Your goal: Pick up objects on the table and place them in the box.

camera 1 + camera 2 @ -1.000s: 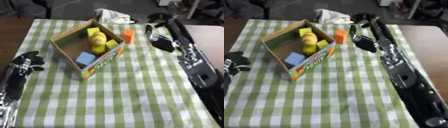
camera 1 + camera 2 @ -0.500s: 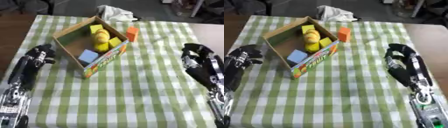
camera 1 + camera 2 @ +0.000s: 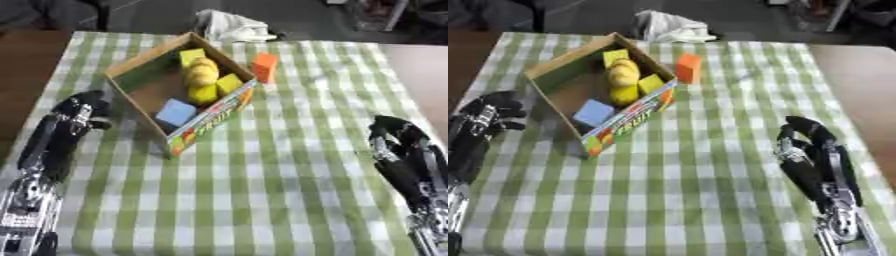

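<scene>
Left hand [image 3: 80, 107] beside box [image 3: 140, 75], right hand [image 3: 805, 137] low right; both curled, empty.

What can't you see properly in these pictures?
- Box floor: partly hidden by its near wall and the blocks, both views.
- White thing at the far edge: crumpled and blurred, cannot tell what it is.
- Printing on the box front: blurred, only "FRUIT" can be read.
- Right robot hand: fingers blurred.
</scene>
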You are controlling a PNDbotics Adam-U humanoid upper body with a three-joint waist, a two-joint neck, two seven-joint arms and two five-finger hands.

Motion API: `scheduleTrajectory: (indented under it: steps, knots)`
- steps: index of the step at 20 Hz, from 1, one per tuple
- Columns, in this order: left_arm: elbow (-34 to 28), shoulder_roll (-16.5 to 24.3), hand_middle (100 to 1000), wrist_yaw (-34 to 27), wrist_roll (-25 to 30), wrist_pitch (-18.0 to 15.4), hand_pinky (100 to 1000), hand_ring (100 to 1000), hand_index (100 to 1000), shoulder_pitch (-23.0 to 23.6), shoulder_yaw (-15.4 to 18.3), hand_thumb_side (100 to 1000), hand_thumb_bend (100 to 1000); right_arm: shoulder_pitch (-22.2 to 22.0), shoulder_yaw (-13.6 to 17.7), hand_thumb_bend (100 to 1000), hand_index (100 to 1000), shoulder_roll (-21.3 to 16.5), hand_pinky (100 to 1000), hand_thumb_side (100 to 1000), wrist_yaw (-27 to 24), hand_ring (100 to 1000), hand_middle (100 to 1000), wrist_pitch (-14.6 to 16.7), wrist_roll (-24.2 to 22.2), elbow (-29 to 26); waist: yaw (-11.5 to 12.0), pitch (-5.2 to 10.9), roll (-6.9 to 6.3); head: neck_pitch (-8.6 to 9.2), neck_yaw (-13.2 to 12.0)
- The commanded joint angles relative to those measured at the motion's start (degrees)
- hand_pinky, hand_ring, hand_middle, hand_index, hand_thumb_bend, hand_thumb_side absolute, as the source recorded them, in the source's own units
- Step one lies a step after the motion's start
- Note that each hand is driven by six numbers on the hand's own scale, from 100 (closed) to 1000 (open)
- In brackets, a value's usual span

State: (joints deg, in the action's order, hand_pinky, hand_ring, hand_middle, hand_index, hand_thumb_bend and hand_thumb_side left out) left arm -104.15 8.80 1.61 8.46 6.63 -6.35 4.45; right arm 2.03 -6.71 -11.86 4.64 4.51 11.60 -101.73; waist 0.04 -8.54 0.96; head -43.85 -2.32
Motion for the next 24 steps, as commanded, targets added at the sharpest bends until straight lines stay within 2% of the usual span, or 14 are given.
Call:
scheduleTrajectory:
  steps: [1, 24]
  knots:
    - [-1.0, 0.0, 625, 0.1, 0.3, -0.3, 647, 692, 782, -0.1, 0.1, 702, 168, 0.6, 0.0, 100, 735, 0.0, 714, 347, 0.5, 848, 611, 0.3, 0.0, -0.2, 0.0, 0.80, -0.35, -0.26, -0.1]
    - [-0.7, 0.2, 626, 0.1, 0.9, -0.5, 647, 694, 782, 0.1, -0.5, 698, 170, 0.5, -1.0, 100, 726, 0.0, 714, 340, 1.3, 842, 592, 0.2, -1.7, -0.3, 0.2, 1.14, -0.66, -0.26, -0.7]
